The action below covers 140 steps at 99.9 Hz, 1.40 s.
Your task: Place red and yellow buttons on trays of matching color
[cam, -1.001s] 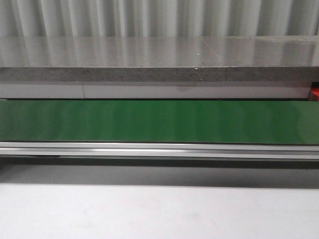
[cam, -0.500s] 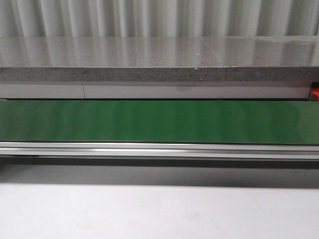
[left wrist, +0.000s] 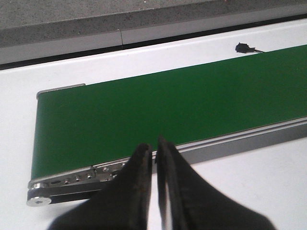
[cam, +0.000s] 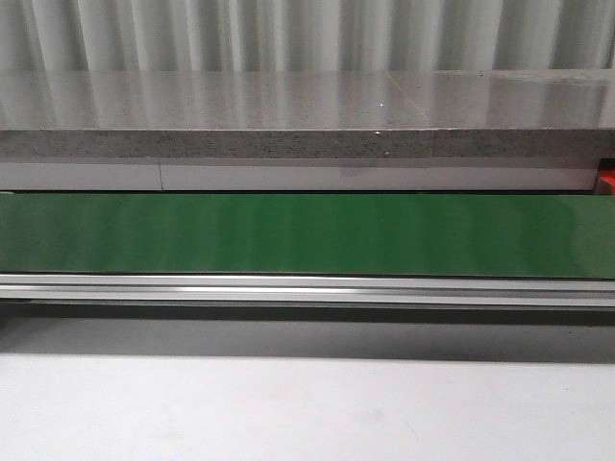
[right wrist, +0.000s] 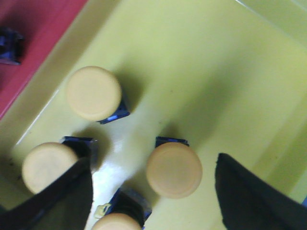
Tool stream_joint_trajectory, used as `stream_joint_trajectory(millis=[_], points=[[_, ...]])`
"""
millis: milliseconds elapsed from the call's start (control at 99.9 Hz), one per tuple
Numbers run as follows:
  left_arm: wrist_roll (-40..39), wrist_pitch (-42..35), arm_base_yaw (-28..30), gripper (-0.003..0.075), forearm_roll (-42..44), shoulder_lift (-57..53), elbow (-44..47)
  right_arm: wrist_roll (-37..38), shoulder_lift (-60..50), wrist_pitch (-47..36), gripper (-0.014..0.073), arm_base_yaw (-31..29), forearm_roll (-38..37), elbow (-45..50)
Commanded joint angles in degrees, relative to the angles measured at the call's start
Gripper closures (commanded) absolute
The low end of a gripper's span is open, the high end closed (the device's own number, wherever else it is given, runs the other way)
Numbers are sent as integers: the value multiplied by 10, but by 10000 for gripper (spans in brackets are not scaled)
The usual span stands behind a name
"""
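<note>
Seen from the right wrist, my right gripper (right wrist: 151,166) hangs open over the yellow tray (right wrist: 201,67). Several yellow buttons with blue bases stand on that tray. One button (right wrist: 173,169) lies between the fingers, untouched, and another (right wrist: 93,92) is further off. A third (right wrist: 46,166) sits partly behind one finger. The red tray (right wrist: 38,24) borders the yellow one; a dark blue piece (right wrist: 9,45) rests on it, cut off by the frame edge. No red button shows. My left gripper (left wrist: 152,146) is shut and empty above the belt's near rail.
A green conveyor belt (cam: 307,235) runs across the front view with nothing on it; its end roller (left wrist: 41,199) shows in the left wrist view. A grey stone ledge (cam: 288,115) stands behind it. A red-orange bit (cam: 607,180) peeks in at the far right.
</note>
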Motion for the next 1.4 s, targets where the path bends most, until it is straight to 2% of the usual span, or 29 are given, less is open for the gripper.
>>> stream_joint_trajectory(millis=[0,10,70,140,210,280,480,710,831,1001,1391], points=[[1,-40,-5,726,-10,4,-16,-3,-52,0,256,26,-22,-15],[1,-40,-5,726,-10,4,-16,-3,-55,2,256,29,-24,-15],[1,-40,-5,726,-10,4,-16,-3,-78,13,402,57,-36,-15],[1,-40,-5,726,-10,4,-16,-3,-100,26,523,93,-49,-15],[1,-40,-5,726,-10,4,-16,-3,-119,41,613,135,-58,-15],[1,-40,-5,726,-10,4,-16,-4,-138,55,667,179,-61,-15],[1,-40,-5,726,-10,4,-16,-31,-192,88,659,309,-61,-15],[1,-40,-5,726,-10,4,-16,-75,-258,68,659,438,-60,-15],[1,-40,-5,726,-10,4,-16,-95,-280,56,659,487,-60,-15],[1,-40,-5,726,-10,4,-16,-98,-302,27,660,504,-69,1],[1,-40,-5,726,-10,4,-16,-96,-405,-15,660,502,-105,125]])
